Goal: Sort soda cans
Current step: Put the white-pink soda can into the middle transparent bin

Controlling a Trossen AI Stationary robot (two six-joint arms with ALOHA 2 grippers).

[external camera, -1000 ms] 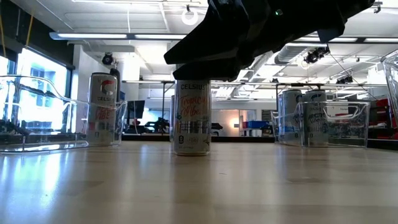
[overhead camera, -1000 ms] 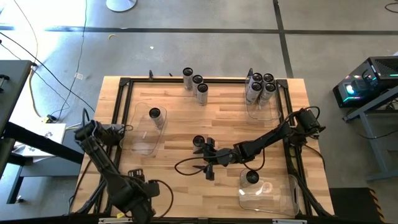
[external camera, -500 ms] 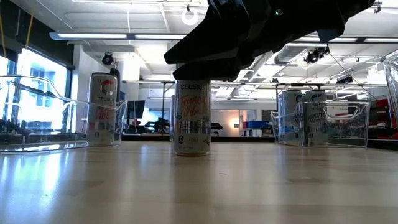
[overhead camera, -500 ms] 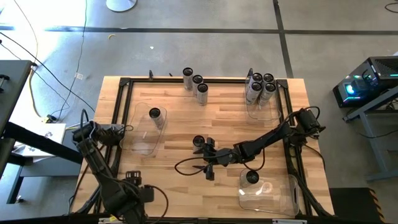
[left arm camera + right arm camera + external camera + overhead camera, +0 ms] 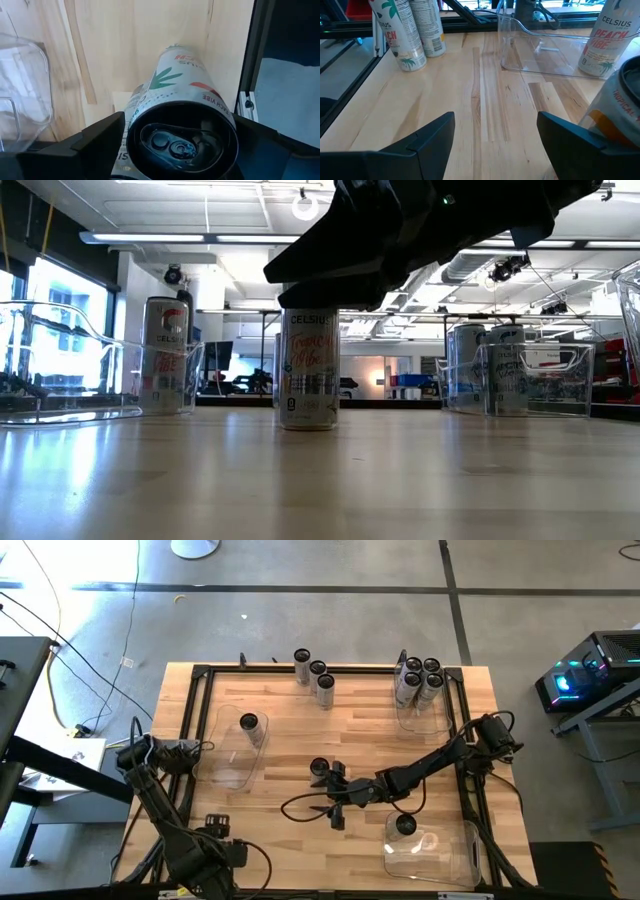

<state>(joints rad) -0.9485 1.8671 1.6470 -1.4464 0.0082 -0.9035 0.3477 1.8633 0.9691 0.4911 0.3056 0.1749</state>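
Beside the open right gripper (image 5: pixel 334 797) stands a soda can (image 5: pixel 320 769), ungrasped.

Left tool (image 5: pixel 222 858) at the high view's bottom edge (its can (image 5: pixel 181 125) unseen there).

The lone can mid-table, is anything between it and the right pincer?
Nothing visible does. The right pincer, open, sits just beside the lone can over bare wood, the can outside one finger. The left pincer is still open around another can near the table's left edge.

dark jointed arms (image 5: pixel 430 765), looping black cables (image 5: pixel 300 806)
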